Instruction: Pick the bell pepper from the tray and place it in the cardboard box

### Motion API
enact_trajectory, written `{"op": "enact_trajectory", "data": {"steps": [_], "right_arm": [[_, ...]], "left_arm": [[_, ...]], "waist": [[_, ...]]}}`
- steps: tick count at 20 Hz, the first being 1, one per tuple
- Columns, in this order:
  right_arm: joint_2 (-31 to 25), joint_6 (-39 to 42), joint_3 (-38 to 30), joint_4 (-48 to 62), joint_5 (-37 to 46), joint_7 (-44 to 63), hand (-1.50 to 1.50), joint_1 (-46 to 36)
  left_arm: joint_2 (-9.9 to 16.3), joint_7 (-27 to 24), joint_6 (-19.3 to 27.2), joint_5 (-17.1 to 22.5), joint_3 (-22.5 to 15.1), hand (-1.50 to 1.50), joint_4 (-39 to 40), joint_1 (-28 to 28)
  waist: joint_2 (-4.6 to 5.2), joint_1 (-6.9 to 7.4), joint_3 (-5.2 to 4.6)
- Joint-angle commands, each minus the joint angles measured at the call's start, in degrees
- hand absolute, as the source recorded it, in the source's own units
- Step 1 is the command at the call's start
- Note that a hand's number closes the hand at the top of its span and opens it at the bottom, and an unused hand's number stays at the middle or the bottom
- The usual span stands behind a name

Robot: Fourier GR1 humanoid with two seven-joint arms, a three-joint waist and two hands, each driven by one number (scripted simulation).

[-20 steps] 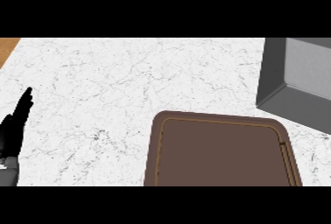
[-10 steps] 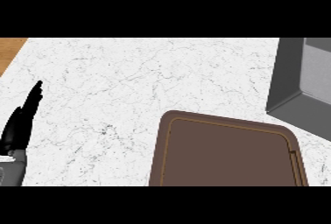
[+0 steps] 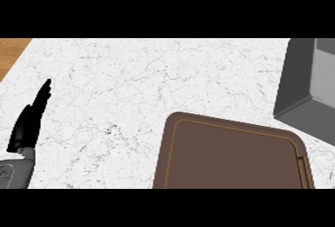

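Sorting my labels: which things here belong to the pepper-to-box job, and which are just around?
Job things: brown tray, no pepper visible on it; grey box at the right edge.

Just around: left hand, open, at the left edge; white counter.

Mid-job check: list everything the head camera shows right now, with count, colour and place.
Tray: one, brown, lower centre-right on the counter; no bell pepper shows on the part in view.
Box: one, grey in this view, right edge, cut off by the frame.
Counter: one, white marbled, fills most of the view.
Wooden surface: one strip, orange-brown, top left corner.
Left hand: one, black, on a grey forearm, left edge, fingers straight, holding nothing.
Right hand: not in view.
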Motion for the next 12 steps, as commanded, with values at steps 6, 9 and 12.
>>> {"op": "enact_trajectory", "data": {"steps": [6, 9, 12], "right_arm": [[10.42, -5.12, 9.55, 12.86, 10.26, -5.43, 1.5, -11.76], [14.04, -3.82, 9.66, 19.97, 10.53, 1.13, 1.5, -17.1], [16.5, -1.52, 11.04, 24.23, 11.87, 1.79, -1.5, -19.2]], "left_arm": [[0.78, 1.82, -0.32, -0.73, 0.48, 0.0, 0.37, -1.81], [-0.47, -0.75, 0.43, -0.34, 1.03, 0.0, 2.34, -0.54], [-0.66, -1.34, 0.64, -1.22, 0.62, 0.0, 4.05, -1.66]], "waist": [[-0.24, -1.05, 0.01], [-0.12, -0.86, -0.08], [0.01, -1.36, -0.08]]}}
